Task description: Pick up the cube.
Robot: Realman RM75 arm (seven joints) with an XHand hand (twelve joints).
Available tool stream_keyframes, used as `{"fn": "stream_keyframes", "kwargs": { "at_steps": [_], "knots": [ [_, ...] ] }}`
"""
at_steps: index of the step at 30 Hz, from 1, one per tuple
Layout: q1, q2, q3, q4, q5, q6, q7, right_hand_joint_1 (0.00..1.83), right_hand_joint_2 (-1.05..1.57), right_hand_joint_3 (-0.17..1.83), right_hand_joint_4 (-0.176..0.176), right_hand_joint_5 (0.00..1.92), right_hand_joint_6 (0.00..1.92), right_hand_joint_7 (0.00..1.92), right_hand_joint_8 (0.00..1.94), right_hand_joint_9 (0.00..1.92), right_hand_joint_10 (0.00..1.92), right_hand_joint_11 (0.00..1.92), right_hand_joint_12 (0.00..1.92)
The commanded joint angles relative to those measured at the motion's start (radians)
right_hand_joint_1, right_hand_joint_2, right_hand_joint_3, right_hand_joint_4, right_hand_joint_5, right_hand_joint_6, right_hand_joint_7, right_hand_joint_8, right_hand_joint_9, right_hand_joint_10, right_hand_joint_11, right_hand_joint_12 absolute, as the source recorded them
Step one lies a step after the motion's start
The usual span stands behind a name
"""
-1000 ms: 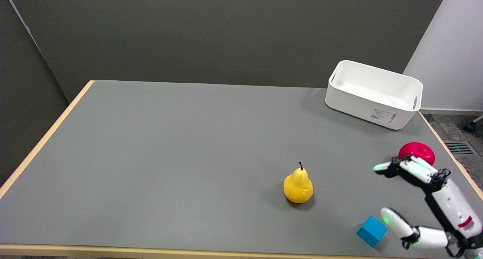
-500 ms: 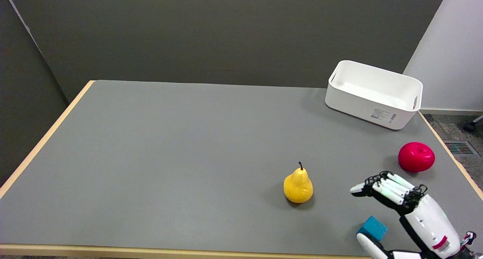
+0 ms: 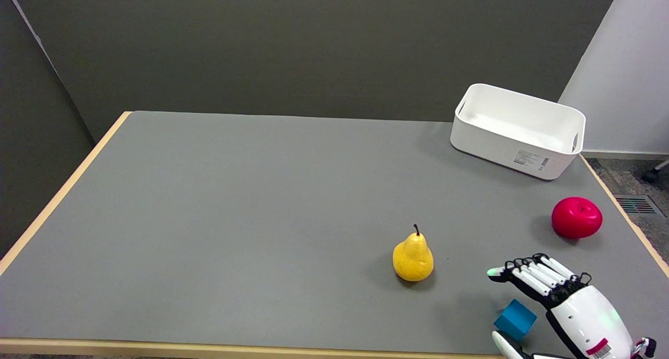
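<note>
Head view showed the whole scene, and the cube [image 3: 515, 320] served as the landmark. It was a small blue cube that sat on the grey table [image 3: 251, 218], close to the near edge. The right hand [image 3: 554, 312] was just beside the cube, on its right. The fingers [image 3: 528, 279] stretched out above and beyond the cube, and the thumb [image 3: 506, 343] lay on the near side of the cube, very low in the picture. So the cube stood between the fingers and the thumb, and the hand was spread wide and held nothing. Whether the thumb already touched the cube, I could not tell.

To do this step well, I think the hand should come lower until the cube is deep between thumb and fingers, and then close on two opposite flat faces, not on the corners. The cube stood turned with a corner toward the camera, so a careless closing could push it toward the table edge.

A yellow pear [image 3: 413, 258] stood to the left of the cube, well apart. A red apple [image 3: 576, 217] lay beyond the cube to the right, and a white bin [image 3: 515, 150] stood far behind it.
</note>
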Motion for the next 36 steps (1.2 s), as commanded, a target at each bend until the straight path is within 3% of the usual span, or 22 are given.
{"fn": "stream_keyframes", "kwargs": {
  "at_steps": [1, 11, 17, 21, 36],
  "knots": [
    [-0.013, -0.028, -0.039, -0.104, 0.166, 0.001, -0.071, 0.46, 0.61, 0.84, 0.065, 0.38, 0.73, 0.55, 0.63, 0.51, 1.14, 0.37, 1.59],
    [-0.012, -0.038, -0.046, -0.122, 0.184, 0.038, -0.071, 0.46, 0.61, 0.85, 0.066, 0.38, 0.73, 0.56, 0.65, 0.55, 1.18, 0.37, 1.59],
    [0.004, -0.041, -0.055, -0.138, 0.175, 0.055, -0.091, 0.62, 0.65, 0.87, 0.057, 0.46, 0.94, 0.71, 0.98, 0.71, 1.34, 0.42, 1.61],
    [0.010, -0.042, -0.064, -0.138, 0.174, 0.055, -0.094, 0.68, 0.64, 0.89, 0.064, 0.50, 1.00, 0.76, 1.07, 0.77, 1.40, 0.46, 1.65],
    [0.046, -0.047, -0.077, -0.125, 0.143, 0.057, -0.085, 0.69, 0.65, 0.89, 0.057, 0.50, 1.06, 0.75, 1.19, 0.81, 1.46, 0.50, 1.67]
  ]
}}
